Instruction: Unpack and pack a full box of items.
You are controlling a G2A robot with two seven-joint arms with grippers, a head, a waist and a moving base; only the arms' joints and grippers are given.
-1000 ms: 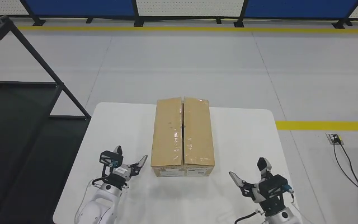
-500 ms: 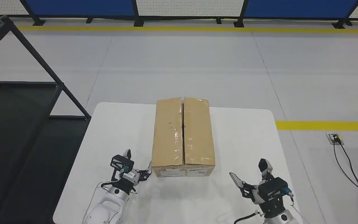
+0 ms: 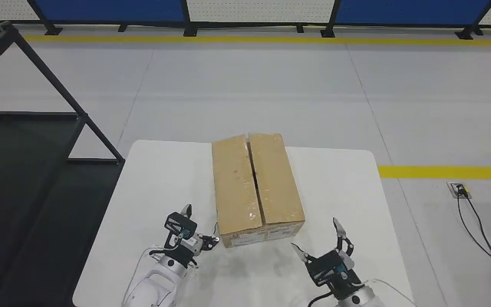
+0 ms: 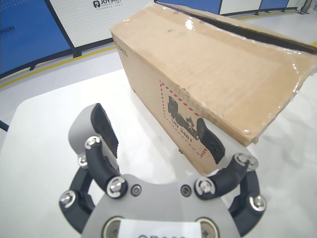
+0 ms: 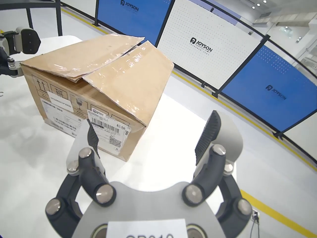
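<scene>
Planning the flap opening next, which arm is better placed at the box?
Likely left: the left gripper, open, has one finger at the side of the box; the right gripper, also open, stands clear of it.

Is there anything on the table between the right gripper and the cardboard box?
Nothing visible stands between them. The open right gripper sits close to the labelled end of the cardboard box, with just the white table surface in the gap.

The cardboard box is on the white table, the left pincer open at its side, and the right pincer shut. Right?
No: the right pincer is open, spread wide, as the right wrist view shows. The rest holds: the cardboard box is on the white table, the left pincer open at its side.
</scene>
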